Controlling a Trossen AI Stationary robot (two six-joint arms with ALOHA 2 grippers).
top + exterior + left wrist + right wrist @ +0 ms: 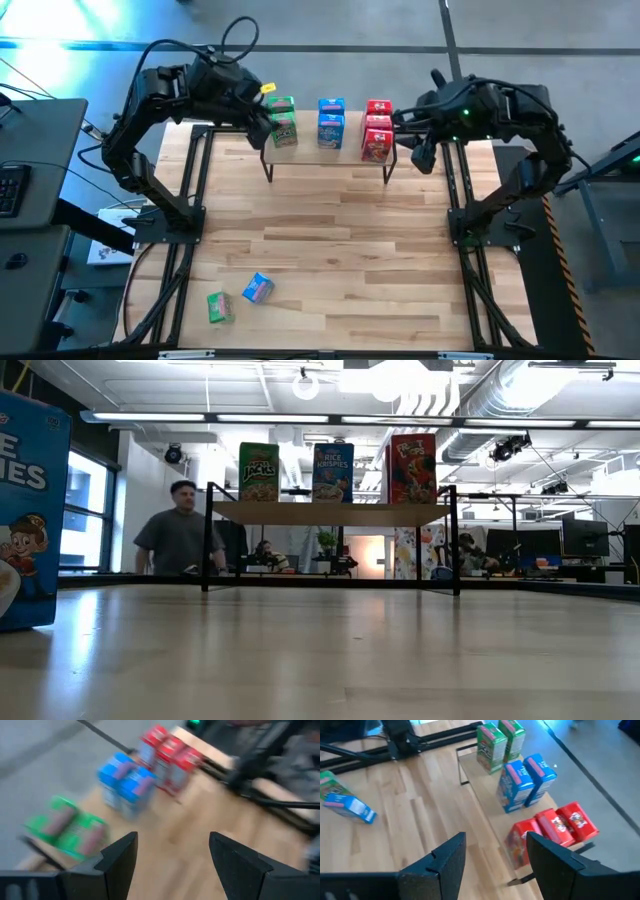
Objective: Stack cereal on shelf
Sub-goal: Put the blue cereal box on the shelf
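The shelf (330, 513) stands at the table's far middle on thin black legs. On its plank stand two green cereal boxes (282, 121), two blue ones (331, 122) and three red ones (377, 130), upright in rows. A green box (220, 307) and a blue box (258, 289) stand upright on the table near its front left. My left gripper (172, 840) hangs open in the air just left of the green boxes (67, 827). My right gripper (495, 840) hangs open just right of the red boxes (552, 827). Neither has anything between its fingers.
The wide wooden tabletop (340, 260) between the shelf and the two standing boxes is bare. Black arm frames (185, 200) run along both table sides. In the low view a large blue box (25, 510) stands close at the left, and a person (180, 530) is behind the table.
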